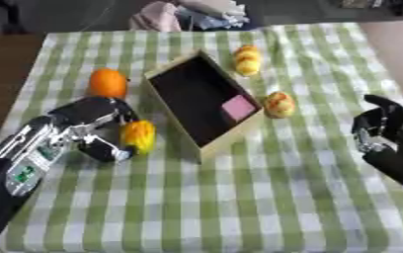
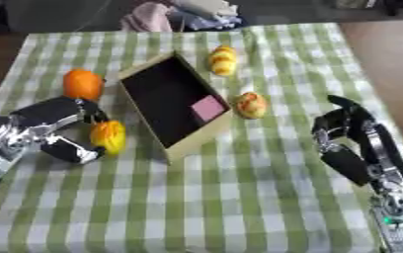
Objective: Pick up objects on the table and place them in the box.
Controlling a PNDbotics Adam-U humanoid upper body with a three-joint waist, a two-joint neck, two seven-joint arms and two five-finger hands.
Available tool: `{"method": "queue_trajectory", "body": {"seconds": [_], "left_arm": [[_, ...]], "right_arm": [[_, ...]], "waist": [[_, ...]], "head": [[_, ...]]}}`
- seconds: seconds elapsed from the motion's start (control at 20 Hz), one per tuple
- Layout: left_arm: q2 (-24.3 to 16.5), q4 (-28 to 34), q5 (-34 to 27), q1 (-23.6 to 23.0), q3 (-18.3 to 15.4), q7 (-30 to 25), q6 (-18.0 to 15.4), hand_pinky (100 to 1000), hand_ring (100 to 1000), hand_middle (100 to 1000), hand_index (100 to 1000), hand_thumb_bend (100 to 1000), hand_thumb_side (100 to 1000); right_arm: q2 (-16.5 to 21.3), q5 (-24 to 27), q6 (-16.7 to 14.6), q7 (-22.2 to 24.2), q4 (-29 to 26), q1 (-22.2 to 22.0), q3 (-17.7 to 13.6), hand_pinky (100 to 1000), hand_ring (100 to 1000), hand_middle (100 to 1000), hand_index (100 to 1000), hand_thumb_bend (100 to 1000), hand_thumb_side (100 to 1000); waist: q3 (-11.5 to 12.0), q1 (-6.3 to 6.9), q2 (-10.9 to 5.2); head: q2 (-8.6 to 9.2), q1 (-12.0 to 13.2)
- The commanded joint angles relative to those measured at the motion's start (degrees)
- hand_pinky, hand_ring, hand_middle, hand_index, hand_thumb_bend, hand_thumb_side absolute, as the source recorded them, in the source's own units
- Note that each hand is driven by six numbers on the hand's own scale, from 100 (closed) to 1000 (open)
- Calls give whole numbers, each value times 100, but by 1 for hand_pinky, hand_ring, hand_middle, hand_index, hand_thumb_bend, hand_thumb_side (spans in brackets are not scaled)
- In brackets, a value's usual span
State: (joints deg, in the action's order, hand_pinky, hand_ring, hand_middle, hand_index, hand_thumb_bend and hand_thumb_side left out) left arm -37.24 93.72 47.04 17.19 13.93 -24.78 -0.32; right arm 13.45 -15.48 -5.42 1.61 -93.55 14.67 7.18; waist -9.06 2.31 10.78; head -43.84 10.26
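A shallow cardboard box (image 1: 181, 131) with a dark inside lies in the middle of the table, and a pink square thing (image 1: 239, 107) rests in it. My left hand (image 1: 97, 128) is curled round a yellow-orange fruit (image 1: 139, 136) just left of the box. An orange (image 1: 108, 83) sits behind that hand. A yellow striped bread roll lies beyond the box. A yellow-red fruit (image 1: 279, 104) touches the box's right side. My right hand (image 2: 347, 133) hovers at the right with its fingers bent and nothing in them.
A green and white checked cloth (image 1: 239, 197) covers the table. Bundled clothes (image 1: 187, 15) lie past the far edge. Bare brown table top shows at the left and right sides.
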Motion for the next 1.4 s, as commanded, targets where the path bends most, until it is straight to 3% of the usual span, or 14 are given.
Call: {"method": "queue_trajectory", "body": {"seconds": [0.05, 0.35, 0.9, 1.4], "left_arm": [[-93, 16, 44, 66, -15, 98, -2, 730, 652, 635, 752, 334, 298], [-121, 194, 4, 17, -127, 365, 53, 715, 621, 591, 704, 287, 227], [-426, 1252, -116, 113, -511, 811, 290, 705, 594, 549, 660, 216, 107], [-575, 1274, -392, 897, -38, 512, 87, 708, 603, 560, 669, 235, 119]], "right_arm": [[77, 24, -20, 13, -52, 75, 0, 554, 602, 588, 880, 100, 417], [78, 23, -16, 4, -49, 69, -9, 553, 602, 588, 880, 100, 417], [92, 19, -16, 7, -41, 58, -8, 553, 602, 588, 879, 100, 416], [85, 65, -53, 149, -21, 89, 149, 553, 603, 588, 876, 100, 408]], "waist": [[-2, 3, -93], [8, 4, -92], [17, 11, -104], [-80, 3, -108]], "head": [[-28, 5], [-28, -18], [-28, -61], [-28, -7]]}}
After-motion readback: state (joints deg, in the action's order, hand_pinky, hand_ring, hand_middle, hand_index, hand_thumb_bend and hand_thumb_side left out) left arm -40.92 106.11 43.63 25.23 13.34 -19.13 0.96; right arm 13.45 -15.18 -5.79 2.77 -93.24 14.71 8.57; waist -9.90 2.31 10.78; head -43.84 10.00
